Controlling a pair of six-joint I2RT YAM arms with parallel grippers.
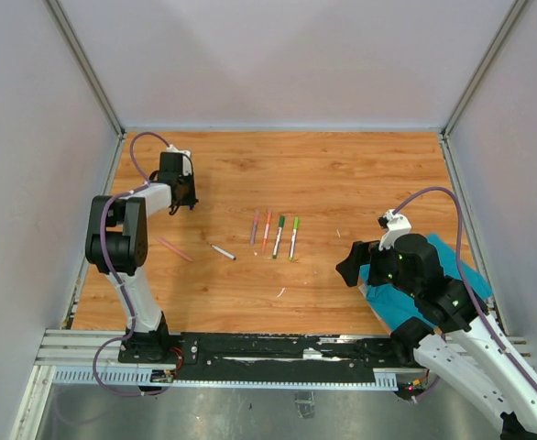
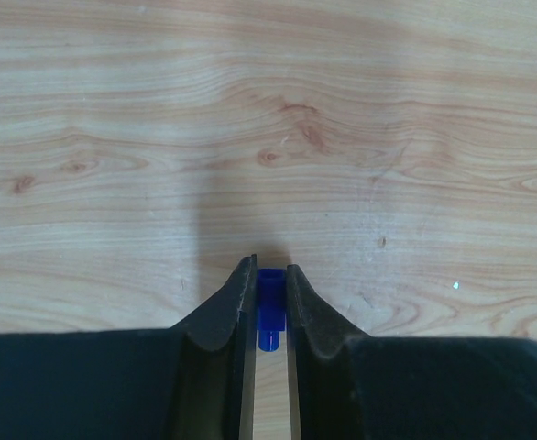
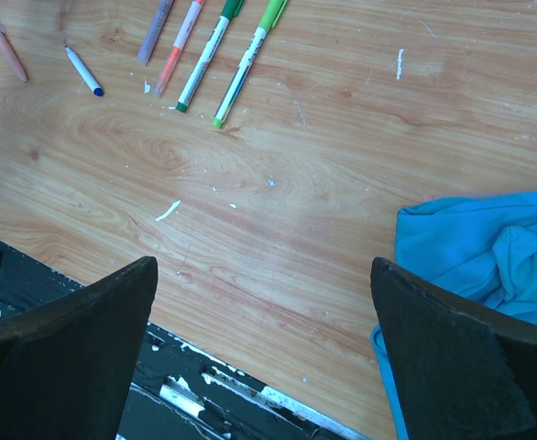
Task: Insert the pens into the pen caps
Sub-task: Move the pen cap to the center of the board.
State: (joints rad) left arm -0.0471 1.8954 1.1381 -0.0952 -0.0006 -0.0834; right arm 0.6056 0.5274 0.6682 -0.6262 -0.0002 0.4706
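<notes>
The dark blue cap (image 2: 269, 312), a glossy plastic tube, is sitting pinched between the left gripper's (image 2: 269, 270) closed fingers (image 2: 223, 321) at the far left of the wood-grain table (image 2: 342, 137), out of sight from overhead. The pens (image 1: 279, 236) are lying mid-table, four side by side and two further left. The right gripper (image 3: 262, 275) is hanging wide open near right, beside the crumpled teal cloth (image 3: 488, 247).
</notes>
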